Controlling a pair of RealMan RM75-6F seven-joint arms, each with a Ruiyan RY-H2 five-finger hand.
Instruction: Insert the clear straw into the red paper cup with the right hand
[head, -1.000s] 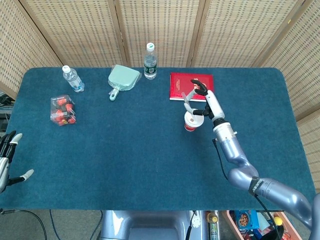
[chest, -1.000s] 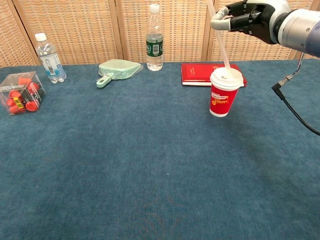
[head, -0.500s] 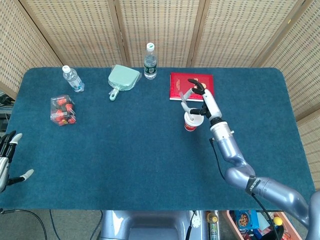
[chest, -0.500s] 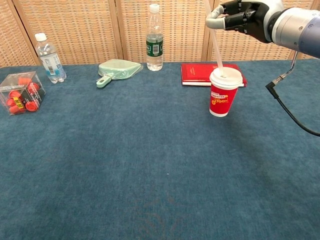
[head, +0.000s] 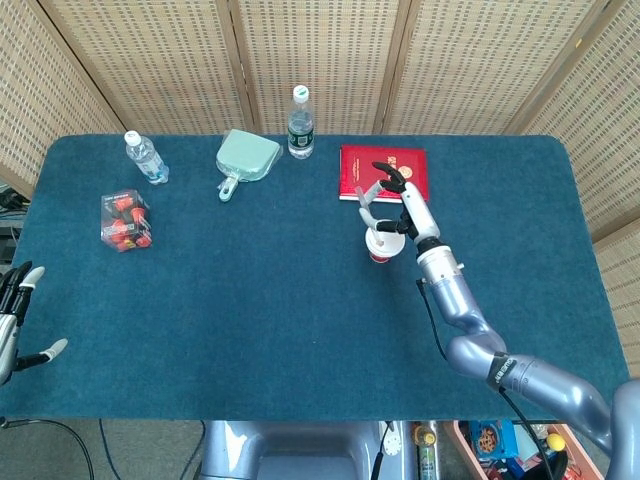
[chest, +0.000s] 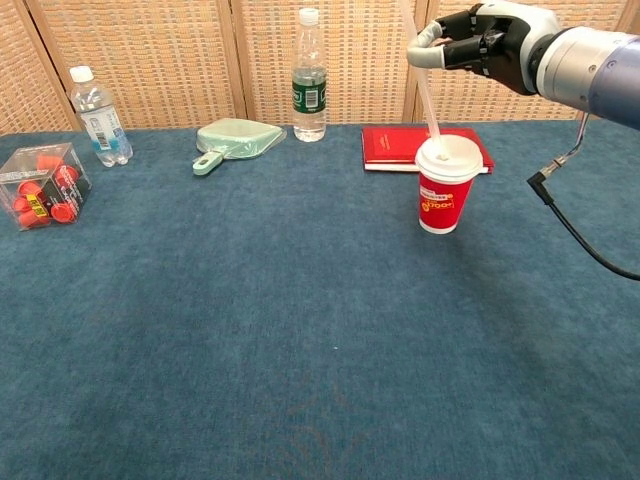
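Above the bench (chest: 300, 330), the right hand (chest: 490, 45) has its fingers (chest: 430, 38) pinched on the upper part of the clear straw (chest: 427, 100), which slants down from them into the lid of the red paper cup (chest: 445, 190).

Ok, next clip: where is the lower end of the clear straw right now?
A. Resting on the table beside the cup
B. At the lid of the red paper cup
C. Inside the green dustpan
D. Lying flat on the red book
B: in the chest view the clear straw, held by the right hand, slants down to the white lid of the red paper cup.
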